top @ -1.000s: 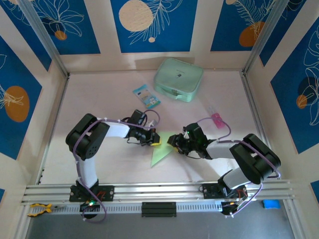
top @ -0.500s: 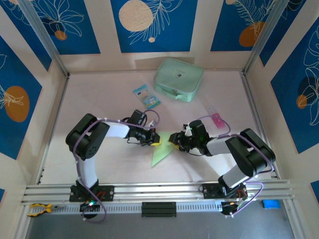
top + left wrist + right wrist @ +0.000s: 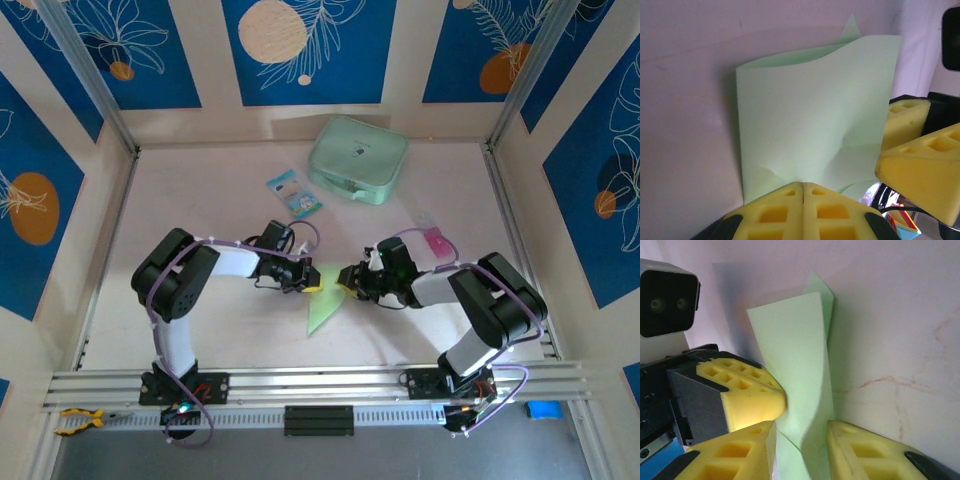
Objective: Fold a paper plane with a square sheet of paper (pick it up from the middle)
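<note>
The square sheet of paper [image 3: 322, 312] is pale green, partly folded, and lifted at its upper end between the two grippers near the table's middle. My left gripper [image 3: 306, 279] is shut on the sheet's edge; in the left wrist view its yellow pads [image 3: 785, 205] press together on the sheet [image 3: 805, 115], which bows upward. My right gripper [image 3: 349, 279] faces it from the right. In the right wrist view its jaws [image 3: 802, 432] stand apart astride a raised fold of the sheet [image 3: 795, 355], with the left gripper's pad [image 3: 747, 395] just beside it.
A mint-green zip case [image 3: 357, 160] lies at the back. A blue-and-white packet [image 3: 294, 193] is to its left and a small pink item [image 3: 435, 240] is behind the right arm. An aluminium rail [image 3: 320, 385] runs along the near edge.
My right gripper has edged left towards the left gripper and its jaws have narrowed around the paper's fold. The left gripper has stayed shut in place.
</note>
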Controlling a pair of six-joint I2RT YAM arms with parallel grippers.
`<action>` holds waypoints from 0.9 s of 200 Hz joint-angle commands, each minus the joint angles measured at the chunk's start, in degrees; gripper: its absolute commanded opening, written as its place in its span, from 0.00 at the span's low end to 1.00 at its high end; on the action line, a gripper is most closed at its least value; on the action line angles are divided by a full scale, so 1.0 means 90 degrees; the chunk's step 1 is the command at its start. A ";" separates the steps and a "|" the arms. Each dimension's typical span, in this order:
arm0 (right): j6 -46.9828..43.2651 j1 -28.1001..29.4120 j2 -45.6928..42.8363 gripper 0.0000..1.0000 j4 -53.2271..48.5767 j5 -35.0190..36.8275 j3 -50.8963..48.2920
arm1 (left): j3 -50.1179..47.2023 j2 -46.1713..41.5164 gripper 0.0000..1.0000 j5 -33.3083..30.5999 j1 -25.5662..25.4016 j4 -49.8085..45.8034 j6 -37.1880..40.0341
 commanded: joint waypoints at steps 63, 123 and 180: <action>-0.0365 -0.0122 -0.0017 0.33 -0.0370 -0.0277 0.0253 | -0.0187 -0.0205 0.06 -0.0245 0.0109 0.0007 -0.0102; -0.0421 -0.0253 0.0108 0.17 -0.0391 -0.0415 0.0314 | -0.0241 -0.0464 0.11 -0.0224 0.0107 0.0223 -0.0180; 0.0169 -0.0183 -0.0239 0.10 -0.0039 0.0033 -0.0140 | -0.0338 -0.0504 0.12 -0.0436 0.0116 0.0279 -0.0249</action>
